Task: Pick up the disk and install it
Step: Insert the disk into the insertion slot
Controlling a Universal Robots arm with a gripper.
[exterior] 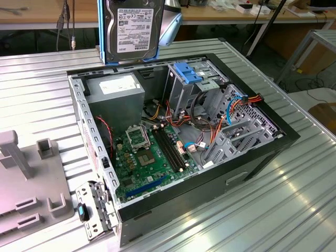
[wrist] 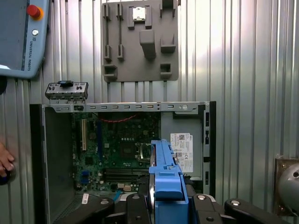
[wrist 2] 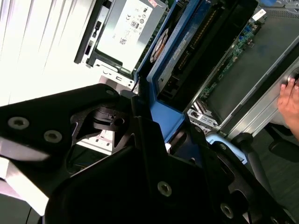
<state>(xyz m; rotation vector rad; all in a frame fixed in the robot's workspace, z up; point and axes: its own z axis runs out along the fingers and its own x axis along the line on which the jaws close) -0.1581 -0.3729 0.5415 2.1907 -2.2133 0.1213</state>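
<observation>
While the black, jointed gripper [wrist: 166, 205] closes in from both sides, the disk [wrist: 164, 172] sits edge-on between its fingers, blue plastic rail outermost. Pad contact is hidden, so the hold appears firm rather than proven. In the exterior view the disk [exterior: 130, 29] hangs upright, label face showing, above the far rim of one open black tower case [exterior: 262, 152], over the power supply. Inside the case are one green motherboard [exterior: 147, 157], one grey boxy power supply [exterior: 115, 89] and one blue bracket [exterior: 186, 72] atop the metal drive cage [exterior: 181, 94]. The case lies on a ribbed metal table [exterior: 294, 210]. One grey moulded fixture board [exterior: 26, 194] lies beside it, at the exterior view's left. One person's hand [wrist 2: 290, 102] is near the case's outer wall.
</observation>
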